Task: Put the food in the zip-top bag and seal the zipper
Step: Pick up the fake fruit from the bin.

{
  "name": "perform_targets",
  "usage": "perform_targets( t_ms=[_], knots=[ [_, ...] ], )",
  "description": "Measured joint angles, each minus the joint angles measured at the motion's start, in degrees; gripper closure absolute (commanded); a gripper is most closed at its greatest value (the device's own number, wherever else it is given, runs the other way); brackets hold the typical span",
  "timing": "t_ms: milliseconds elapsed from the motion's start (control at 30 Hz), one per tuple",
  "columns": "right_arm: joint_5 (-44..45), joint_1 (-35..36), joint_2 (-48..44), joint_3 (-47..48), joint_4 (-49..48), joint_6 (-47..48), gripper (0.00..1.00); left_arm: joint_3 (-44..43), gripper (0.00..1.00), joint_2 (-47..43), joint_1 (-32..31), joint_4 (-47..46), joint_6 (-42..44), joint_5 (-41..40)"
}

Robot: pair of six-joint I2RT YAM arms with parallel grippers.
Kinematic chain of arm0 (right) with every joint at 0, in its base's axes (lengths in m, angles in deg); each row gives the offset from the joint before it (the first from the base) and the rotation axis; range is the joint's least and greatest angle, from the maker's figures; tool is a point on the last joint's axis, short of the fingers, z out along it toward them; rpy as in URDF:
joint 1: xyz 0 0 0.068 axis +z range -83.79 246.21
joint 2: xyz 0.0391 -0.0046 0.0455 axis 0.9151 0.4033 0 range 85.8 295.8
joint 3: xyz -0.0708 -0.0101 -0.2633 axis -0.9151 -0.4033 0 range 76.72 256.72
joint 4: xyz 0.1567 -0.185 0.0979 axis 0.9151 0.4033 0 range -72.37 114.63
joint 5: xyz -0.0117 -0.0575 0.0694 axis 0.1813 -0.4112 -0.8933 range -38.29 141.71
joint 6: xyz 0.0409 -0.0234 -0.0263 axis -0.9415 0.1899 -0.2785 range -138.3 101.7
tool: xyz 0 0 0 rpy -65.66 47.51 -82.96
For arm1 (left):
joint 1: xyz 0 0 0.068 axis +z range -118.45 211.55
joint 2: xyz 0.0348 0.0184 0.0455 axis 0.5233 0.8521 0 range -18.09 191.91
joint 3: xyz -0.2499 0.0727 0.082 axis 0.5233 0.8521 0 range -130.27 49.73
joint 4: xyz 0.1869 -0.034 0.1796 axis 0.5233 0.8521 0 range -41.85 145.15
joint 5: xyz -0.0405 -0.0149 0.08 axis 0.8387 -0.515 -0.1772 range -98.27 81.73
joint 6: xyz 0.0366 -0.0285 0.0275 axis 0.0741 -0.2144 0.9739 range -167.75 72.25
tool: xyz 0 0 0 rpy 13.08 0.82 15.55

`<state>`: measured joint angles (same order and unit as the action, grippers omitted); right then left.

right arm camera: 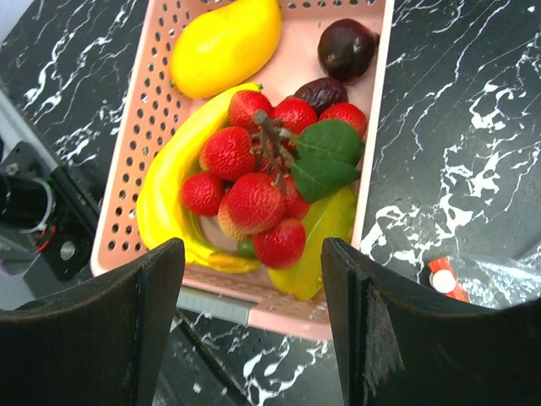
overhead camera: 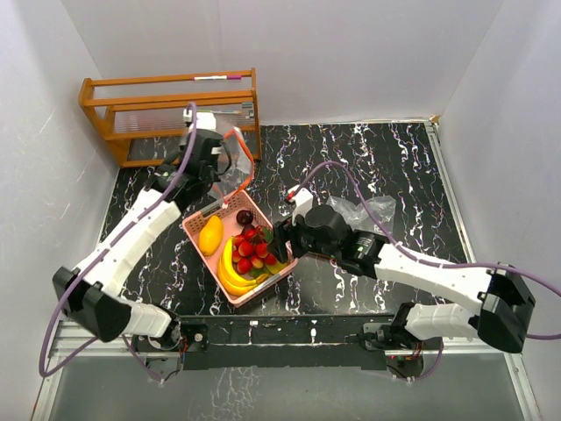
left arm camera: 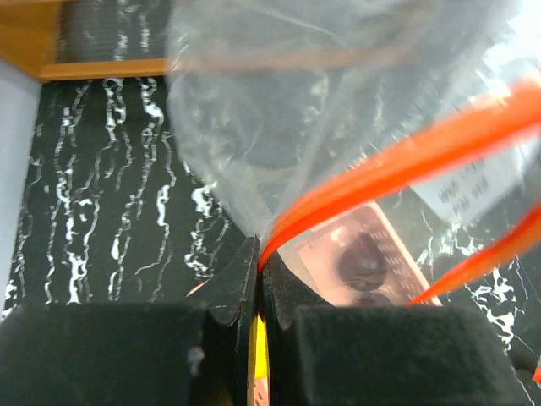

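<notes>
Food [right arm camera: 254,190]: in basket [right arm camera: 127,152]; our right gripper [right arm camera: 252,249] gapes above (to pick); left gripper [left arm camera: 258,258], ten o'clock, pinches bag [left arm camera: 279,110] for filling.

Pink basket [right arm camera: 133,145], wooden rack [overhead camera: 166,85], marbled table [overhead camera: 394,167]

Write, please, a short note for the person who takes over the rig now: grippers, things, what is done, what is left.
Grippers: the left gripper is shut on the orange zipper edge of the bag, holding it up by the far corner of the basket. The right gripper is open above the strawberries and holds nothing.
Food: the mango, bananas, strawberries and dark fruits all lie in the basket.
Done: bag gripped.
Left: move every piece into the bag, then seal the zipper.
</notes>
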<state>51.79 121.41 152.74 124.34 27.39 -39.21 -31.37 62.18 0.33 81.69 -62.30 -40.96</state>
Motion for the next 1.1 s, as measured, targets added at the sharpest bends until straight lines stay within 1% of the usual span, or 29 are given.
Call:
perform_targets(
  t_ms=[67, 233, 467, 533, 600, 667, 733, 767, 800, 933, 1033, 1100],
  knots=[
    [2.01, 0.63, 2.23, 0.0, -1.81, 0.0, 0.32, 1.2, 1.0, -3.21, 1.11, 0.2, 0.09, -0.63],
    [6.01, 1.31, 6.62, 0.0, -6.73, 0.02, 0.32, 1.77, 1.0, -9.62, 1.09, 0.35, 0.28, -0.68],
    [8.0, 1.38, 14.19, 1.4, -13.99, 1.33, 0.32, 4.02, 1.0, -11.56, 1.11, 0.15, 0.94, -1.01],
    [7.98, 1.42, 16.81, 2.49, -15.1, 1.57, 0.34, 5.09, 1.0, -11.56, 1.11, 0.17, 1.09, -0.96],
    [7.98, 1.42, 18.82, 3.39, -15.82, 1.79, 0.39, 5.88, 1.0, -11.58, 1.11, 0.2, 1.16, -0.94],
    [7.93, 1.44, 20.37, 4.28, -16.2, 2.01, 0.51, 6.23, 1.0, -11.61, 1.09, 0.35, 1.31, -0.92],
    [7.91, 1.44, 21.27, 4.87, -16.52, 2.43, 0.7, 6.23, 1.0, -11.67, 1.09, 0.33, 1.49, -0.92],
    [7.89, 1.49, 21.42, 5.05, -16.52, 2.64, 0.74, 6.23, 1.0, -11.8, 1.11, 0.35, 1.53, -0.92],
    [7.85, 1.53, 21.44, 5.14, -16.52, 2.75, 0.75, 6.23, 1.0, -11.96, 1.11, 0.35, 1.55, -0.92],
    [7.72, 1.7, 21.4, 5.25, -16.44, 2.8, 0.74, 6.23, 1.0, -12.74, 1.11, 0.33, 1.68, -0.92],
    [7.58, 1.73, 21.27, 5.25, -16.28, 2.8, 0.64, 6.23, 1.0, -13.07, 1.11, 0.31, 1.7, -0.81],
    [7.41, 1.75, 21.27, 5.25, -16.26, 2.69, 0.62, 6.23, 1.0, -13.11, 1.11, 0.26, 1.7, -0.57]
  ],
)
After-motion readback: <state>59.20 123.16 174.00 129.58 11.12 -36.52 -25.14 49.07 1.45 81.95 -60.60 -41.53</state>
